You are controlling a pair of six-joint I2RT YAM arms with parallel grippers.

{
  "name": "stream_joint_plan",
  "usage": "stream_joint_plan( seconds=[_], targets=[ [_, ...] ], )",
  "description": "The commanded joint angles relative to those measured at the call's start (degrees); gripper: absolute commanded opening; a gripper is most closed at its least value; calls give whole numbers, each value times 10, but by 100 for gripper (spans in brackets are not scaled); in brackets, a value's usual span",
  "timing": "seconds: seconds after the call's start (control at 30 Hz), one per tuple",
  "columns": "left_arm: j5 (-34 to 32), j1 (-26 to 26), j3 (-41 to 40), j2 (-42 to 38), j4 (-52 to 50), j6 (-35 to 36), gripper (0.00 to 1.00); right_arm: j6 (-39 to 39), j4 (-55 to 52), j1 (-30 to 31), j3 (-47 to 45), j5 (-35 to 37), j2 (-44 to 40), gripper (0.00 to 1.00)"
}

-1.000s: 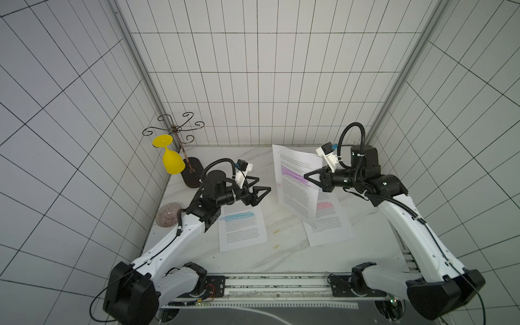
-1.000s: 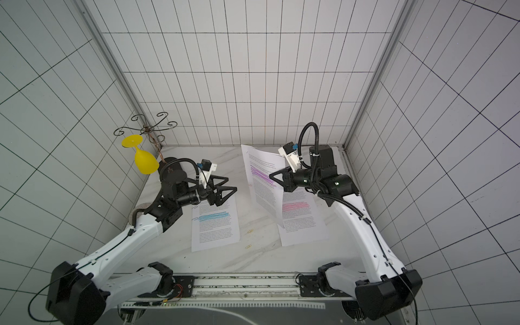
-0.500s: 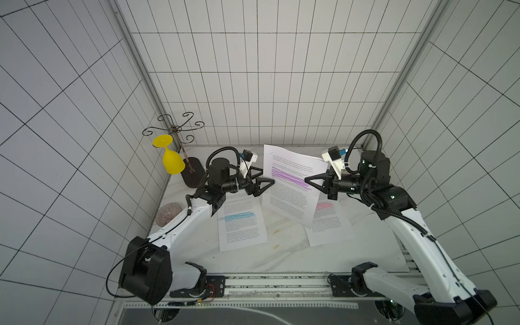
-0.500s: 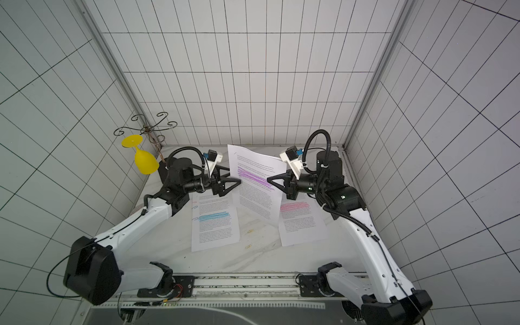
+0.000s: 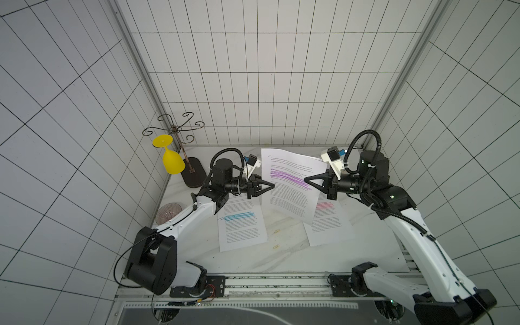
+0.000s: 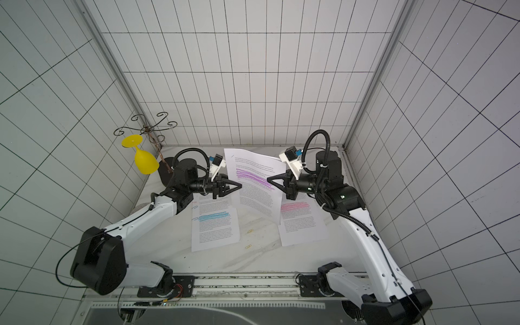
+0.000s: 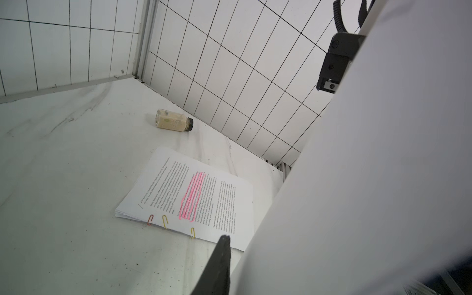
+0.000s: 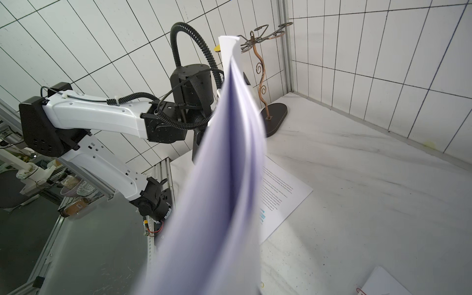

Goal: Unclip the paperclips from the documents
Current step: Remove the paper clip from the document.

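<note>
The purple document (image 5: 289, 194) hangs tilted in the air over the middle of the tabletop (image 5: 281, 261), held from both sides. The right hand (image 5: 308, 179) is clamped tight on its right edge. The left hand (image 5: 271, 185) is pinched on its left edge. In the left wrist view one finger (image 7: 222, 255) shows beside the sheet and the other is hidden behind it. Whether a clip lies under those tips cannot be told. In the right wrist view the sheaf is close and blurred.

The blue document (image 5: 242, 225) lies flat below the left hand, with two blue clips (image 6: 194, 208) on its left edge. The pink document (image 5: 327, 225) lies flat on the right side. In both top views its upper part is covered by the raised sheaf. Along one edge it carries an orange clip (image 7: 150, 219) and two yellow clips (image 7: 165, 221).

Two loose clips (image 5: 277, 231) lie on the bare tabletop between the blue and pink documents.

A bottle (image 7: 175, 124) lies on its side near the wall. A yellow glass (image 5: 171, 161) hangs from a rack (image 5: 176, 132) in the far left corner.
</note>
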Motion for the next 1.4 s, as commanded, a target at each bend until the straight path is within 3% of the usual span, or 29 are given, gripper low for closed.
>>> stream_joint_plan(
  seconds=[0.0, 0.23, 0.3, 0.37, 0.83, 1.07, 1.23, 1.37],
  targets=[
    [17, 2, -7, -9, -9, 5, 27, -28, 0, 1, 24, 10, 5, 0],
    [8, 7, -17, -15, -30, 14, 26, -30, -7, -4, 30, 25, 9, 0],
    [6, 9, -18, -17, -34, 16, 35, -31, -9, -8, 31, 27, 9, 0],
    [2, 10, -20, -20, -37, 19, 36, -30, -8, -11, 32, 26, 9, 0],
    [1, 13, -33, -27, -45, 21, 29, -28, -9, -22, 33, 31, 4, 0],
    [-11, 19, -35, -29, -56, 24, 16, -27, -14, -25, 28, 38, 2, 0],
    [-21, 24, -36, -32, -76, 37, 12, -30, -26, -29, 26, 49, 2, 0],
    [-35, 25, -36, -35, -109, 61, 2, -30, -30, -32, 26, 60, 5, 0]
  ],
)
